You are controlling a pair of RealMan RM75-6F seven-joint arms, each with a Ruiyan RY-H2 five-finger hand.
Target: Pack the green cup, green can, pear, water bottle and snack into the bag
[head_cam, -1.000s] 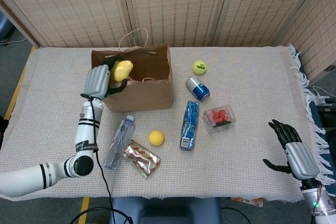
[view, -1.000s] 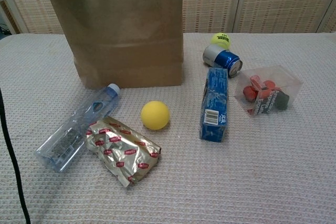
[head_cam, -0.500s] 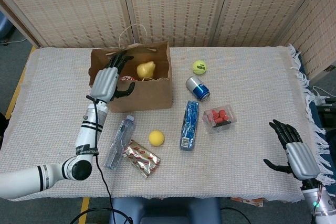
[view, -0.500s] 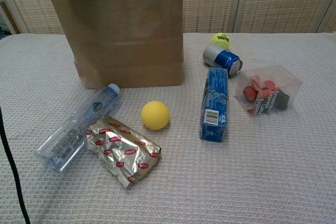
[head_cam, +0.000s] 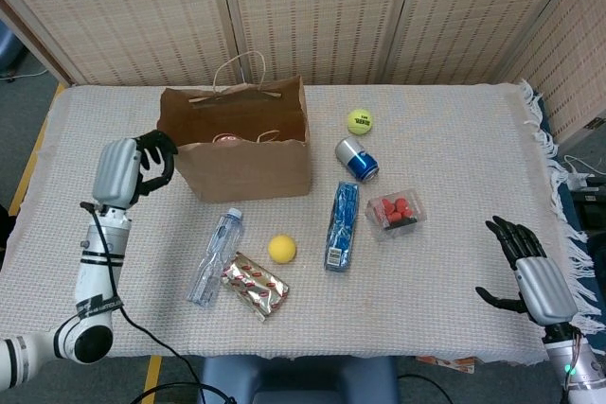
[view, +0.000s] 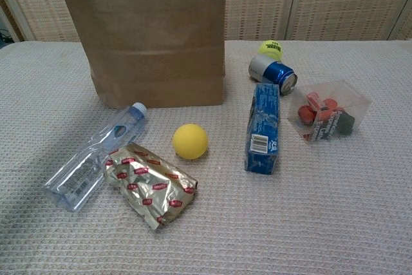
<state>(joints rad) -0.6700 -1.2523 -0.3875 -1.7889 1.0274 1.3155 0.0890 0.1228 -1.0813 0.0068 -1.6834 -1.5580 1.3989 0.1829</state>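
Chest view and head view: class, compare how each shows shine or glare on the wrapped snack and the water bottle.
Chest view: snack foil shows bright crinkled highlights; water bottle shows soft glints and stays see-through. Head view: both small, the snack still glinting, the bottle pale.

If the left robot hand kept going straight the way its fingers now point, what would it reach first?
Probably the paper bag: the left robot hand hangs beside it, fingers curled toward its near side wall, nothing between. Height is unclear, so it might pass over the rim.

bag [head_cam: 248,163] 1 | bottle [head_cam: 214,257] 1 | balls [head_cam: 281,249] 2 | can [head_cam: 356,159] 1 | snack [head_cam: 256,285] 1
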